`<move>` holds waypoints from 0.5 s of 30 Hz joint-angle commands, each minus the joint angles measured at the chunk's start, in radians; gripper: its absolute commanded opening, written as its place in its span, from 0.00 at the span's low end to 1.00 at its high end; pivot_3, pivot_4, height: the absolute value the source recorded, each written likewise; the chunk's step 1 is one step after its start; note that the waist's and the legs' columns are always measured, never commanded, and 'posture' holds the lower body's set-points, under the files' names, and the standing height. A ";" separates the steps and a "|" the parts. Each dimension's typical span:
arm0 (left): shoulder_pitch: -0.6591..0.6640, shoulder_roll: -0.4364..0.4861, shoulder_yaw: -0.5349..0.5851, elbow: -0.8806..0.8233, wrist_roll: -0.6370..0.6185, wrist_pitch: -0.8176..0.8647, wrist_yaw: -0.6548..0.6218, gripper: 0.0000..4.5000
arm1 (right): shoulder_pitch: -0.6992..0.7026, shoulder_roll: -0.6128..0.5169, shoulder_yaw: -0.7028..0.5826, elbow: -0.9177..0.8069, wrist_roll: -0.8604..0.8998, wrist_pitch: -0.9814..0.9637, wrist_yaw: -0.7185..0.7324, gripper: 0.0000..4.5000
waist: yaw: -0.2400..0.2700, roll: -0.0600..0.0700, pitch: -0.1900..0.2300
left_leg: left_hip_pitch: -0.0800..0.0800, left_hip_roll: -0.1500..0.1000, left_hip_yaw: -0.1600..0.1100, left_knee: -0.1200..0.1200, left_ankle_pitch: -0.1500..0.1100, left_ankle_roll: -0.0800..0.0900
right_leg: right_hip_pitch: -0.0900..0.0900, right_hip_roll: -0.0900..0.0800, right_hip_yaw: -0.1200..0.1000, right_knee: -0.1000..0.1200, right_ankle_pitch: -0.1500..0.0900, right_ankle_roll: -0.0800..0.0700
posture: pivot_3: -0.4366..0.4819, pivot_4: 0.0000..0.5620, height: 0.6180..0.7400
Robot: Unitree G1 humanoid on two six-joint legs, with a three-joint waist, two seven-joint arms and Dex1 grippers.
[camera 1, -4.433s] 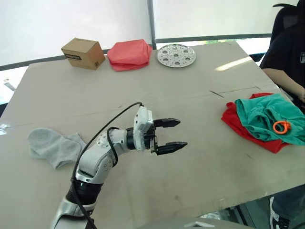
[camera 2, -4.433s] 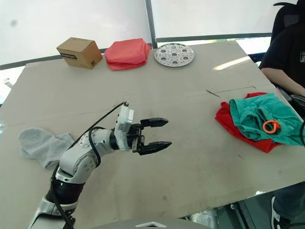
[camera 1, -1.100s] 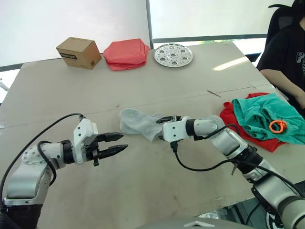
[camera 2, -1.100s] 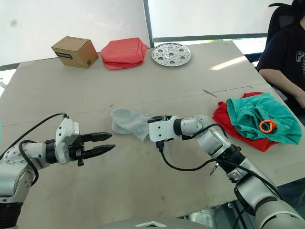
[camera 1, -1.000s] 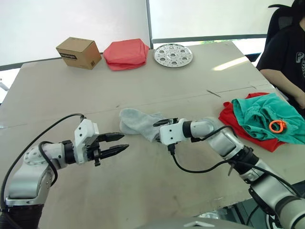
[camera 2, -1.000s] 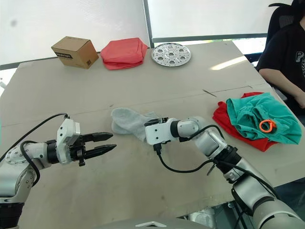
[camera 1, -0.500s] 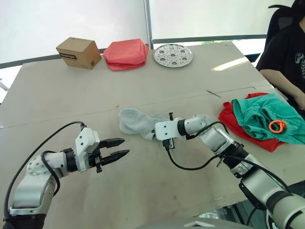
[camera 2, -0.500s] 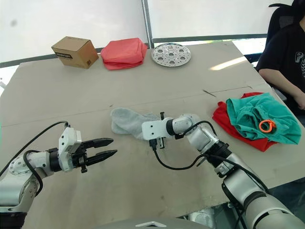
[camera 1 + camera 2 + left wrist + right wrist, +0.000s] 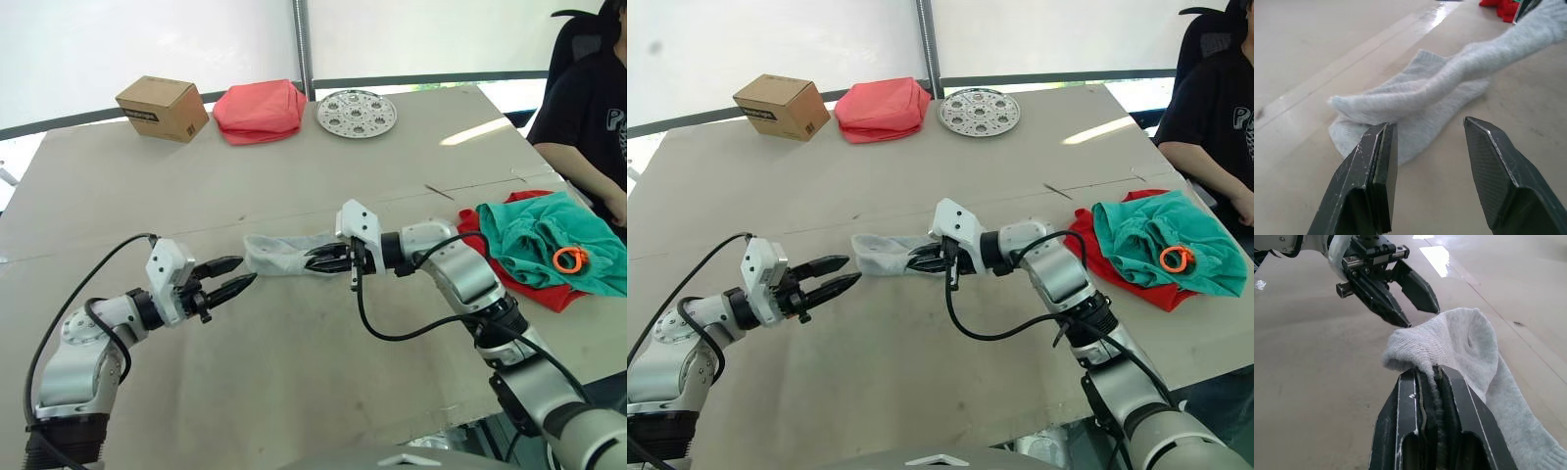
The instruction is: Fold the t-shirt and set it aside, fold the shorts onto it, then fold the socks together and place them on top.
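Note:
The light grey socks (image 9: 277,253) lie mid-table, drawn out into a narrow strip. My right gripper (image 9: 315,260) is shut on their right end, and the pinched fabric (image 9: 1464,347) is raised a little off the board. My left gripper (image 9: 241,273) stands open just short of the socks' left end (image 9: 1415,103), with nothing between its fingers. At the table's right edge the teal shorts (image 9: 537,238) with an orange drawstring end (image 9: 567,259) lie bunched on the red t-shirt (image 9: 469,246).
A cardboard box (image 9: 163,107), a folded coral-pink cloth (image 9: 260,106) and a round perforated metal plate (image 9: 357,113) line the far edge. A seated person in black (image 9: 588,108) is at the right side, close to the clothes pile.
My right gripper has shut on the socks' right end, turned over and lifted it, stretching the socks. My left gripper has moved down and sideways toward their left end, still open.

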 commanded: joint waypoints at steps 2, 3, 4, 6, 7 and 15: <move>-0.043 -0.011 -0.012 0.055 0.105 -0.175 0.033 0.53 | -0.030 -0.008 -0.029 -0.028 0.063 0.039 0.024 0.02 | 0.000 0.000 0.000 | 0.000 0.000 0.000 0.000 0.000 0.000 | 0.000 0.000 0.000 0.000 0.000 0.000 | 0.48 0.27 1.00; -0.058 -0.003 -0.024 0.088 0.149 -0.243 0.037 0.53 | -0.031 -0.014 -0.024 -0.023 0.058 0.035 0.026 0.02 | 0.000 0.000 0.000 | 0.000 0.000 0.000 0.000 0.000 0.000 | 0.000 0.000 0.000 0.000 0.000 0.000 | 0.48 0.27 1.00; -0.073 0.004 -0.034 0.116 0.185 -0.297 0.039 0.53 | -0.032 -0.019 -0.021 -0.019 0.055 0.032 0.027 0.02 | 0.000 0.000 0.000 | 0.000 0.000 0.000 0.000 0.000 0.000 | 0.000 0.000 0.000 0.000 0.000 0.000 | 0.48 0.27 1.00; -0.108 0.018 -0.051 0.172 0.236 -0.389 0.038 0.53 | -0.035 -0.025 -0.015 -0.013 0.051 0.029 0.027 0.02 | 0.000 0.000 0.000 | 0.000 0.000 0.000 0.000 0.000 0.000 | -0.001 0.000 0.000 0.000 0.000 0.000 | 0.48 0.27 1.00; -0.134 0.034 -0.067 0.209 0.275 -0.451 0.036 0.53 | -0.037 -0.027 -0.014 -0.009 0.049 0.026 0.026 0.02 | 0.000 -0.001 -0.001 | 0.000 0.000 0.000 0.000 0.000 0.000 | -0.001 0.000 0.000 0.000 0.000 0.000 | 0.48 0.27 1.00; -0.350 0.076 -0.199 0.468 0.392 -0.753 -0.041 0.53 | -0.057 -0.034 -0.011 0.027 0.033 -0.004 0.011 0.02 | 0.004 -0.002 -0.001 | -0.001 -0.001 0.000 0.000 0.000 0.000 | -0.001 -0.002 -0.002 0.000 0.001 -0.001 | 0.48 0.27 1.00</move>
